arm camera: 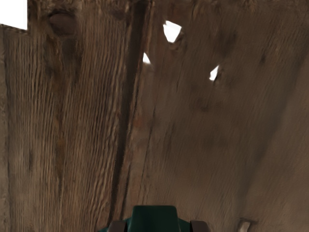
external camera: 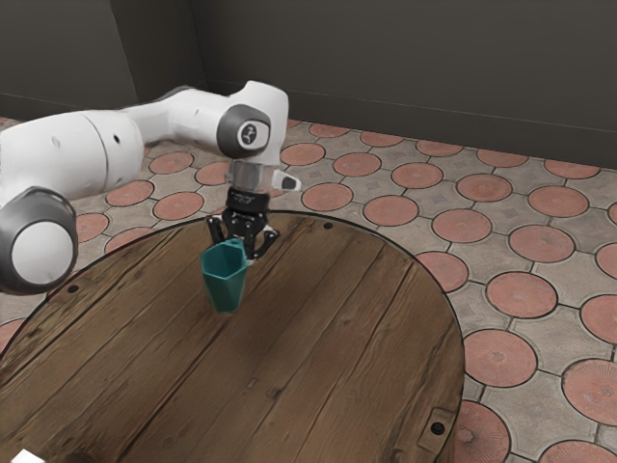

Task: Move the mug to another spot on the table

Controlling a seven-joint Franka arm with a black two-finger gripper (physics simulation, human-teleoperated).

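Note:
A teal faceted mug (external camera: pixel 227 280) stands upright on the round wooden table (external camera: pixel 366 367), toward the exterior view's left of the tabletop. My gripper (external camera: pixel 239 247) hangs straight down over the mug's rim, with a black finger on each side of it. In the wrist view the mug (arm camera: pixel 154 216) is a dark green shape just under my hand, and grey pads (arm camera: pixel 116 226) stand apart on both sides of it, so the gripper (arm camera: pixel 155 227) is open around it. Whether the mug's base touches the wood I cannot tell.
The wood planks (arm camera: pixel 72 145) show a dark seam and several small white gaps (arm camera: pixel 172 31). The table's curved edge (external camera: pixel 453 318) drops off to a floor of red round tiles (external camera: pixel 540 289). A dark wall (external camera: pixel 434 58) stands behind.

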